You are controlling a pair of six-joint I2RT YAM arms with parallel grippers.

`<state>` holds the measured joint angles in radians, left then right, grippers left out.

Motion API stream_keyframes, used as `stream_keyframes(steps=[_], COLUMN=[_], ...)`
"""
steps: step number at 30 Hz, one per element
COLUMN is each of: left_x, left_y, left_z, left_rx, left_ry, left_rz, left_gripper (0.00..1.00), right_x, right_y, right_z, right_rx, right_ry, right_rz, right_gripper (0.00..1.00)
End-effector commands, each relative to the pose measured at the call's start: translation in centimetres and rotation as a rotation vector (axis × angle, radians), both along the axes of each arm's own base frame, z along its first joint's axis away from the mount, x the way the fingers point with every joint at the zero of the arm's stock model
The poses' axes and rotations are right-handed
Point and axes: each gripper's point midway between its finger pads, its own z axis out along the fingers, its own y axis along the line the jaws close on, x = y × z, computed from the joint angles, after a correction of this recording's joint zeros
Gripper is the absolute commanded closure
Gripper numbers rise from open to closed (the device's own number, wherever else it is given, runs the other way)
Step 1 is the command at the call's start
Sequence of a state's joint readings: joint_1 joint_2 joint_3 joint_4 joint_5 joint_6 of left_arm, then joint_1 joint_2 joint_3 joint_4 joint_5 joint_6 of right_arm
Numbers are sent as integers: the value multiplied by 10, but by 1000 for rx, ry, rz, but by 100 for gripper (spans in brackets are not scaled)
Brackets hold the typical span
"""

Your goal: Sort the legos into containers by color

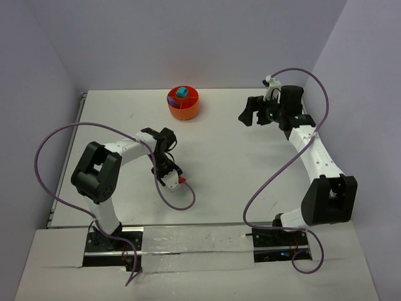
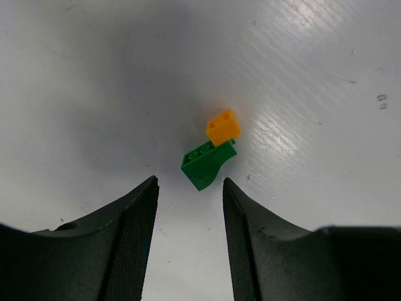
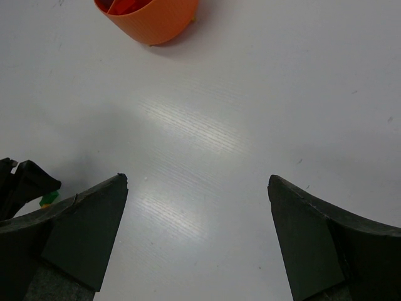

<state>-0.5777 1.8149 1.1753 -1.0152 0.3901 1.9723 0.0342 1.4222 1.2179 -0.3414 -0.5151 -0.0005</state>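
Note:
A green lego (image 2: 205,165) lies on the white table with an orange-yellow lego (image 2: 223,127) touching its far corner. My left gripper (image 2: 189,185) is open, low over the table, and the green lego sits just beyond its fingertips, not between them. In the top view the left gripper (image 1: 170,177) points down at mid-table and hides both legos. The orange tub (image 1: 183,104) stands at the back with a teal lego (image 1: 182,93) and a purple lego (image 1: 173,100) inside. My right gripper (image 1: 250,116) hovers to the right of the tub, wide open and empty (image 3: 197,182).
The right wrist view shows the tub's wall (image 3: 153,22) at the top and the left gripper's dark tip (image 3: 22,185) at the left edge. Purple cables loop over the table beside both arms. Walls close the table at the back and sides.

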Motion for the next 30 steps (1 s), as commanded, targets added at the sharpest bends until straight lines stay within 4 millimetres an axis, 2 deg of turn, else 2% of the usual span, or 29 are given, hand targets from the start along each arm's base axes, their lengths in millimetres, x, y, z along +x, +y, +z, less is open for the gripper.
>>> stream_keyframes(steps=[1,18,30], left_x=[5,-11,-10], left_y=[-21,-23,-25], left_z=[3,1,9], left_rx=[-131,-143,-152], left_ry=[-144,-129,-120], left_rz=[-414,-457,-382], left_gripper=[49,57,83], right_x=[0,3,0], right_y=[-4,-5,1], right_z=[-1,-5,-8], right_rx=[-5,10,41], right_ry=[0,21,35], right_rz=[9,13,39], right_gripper=[0,0,0])
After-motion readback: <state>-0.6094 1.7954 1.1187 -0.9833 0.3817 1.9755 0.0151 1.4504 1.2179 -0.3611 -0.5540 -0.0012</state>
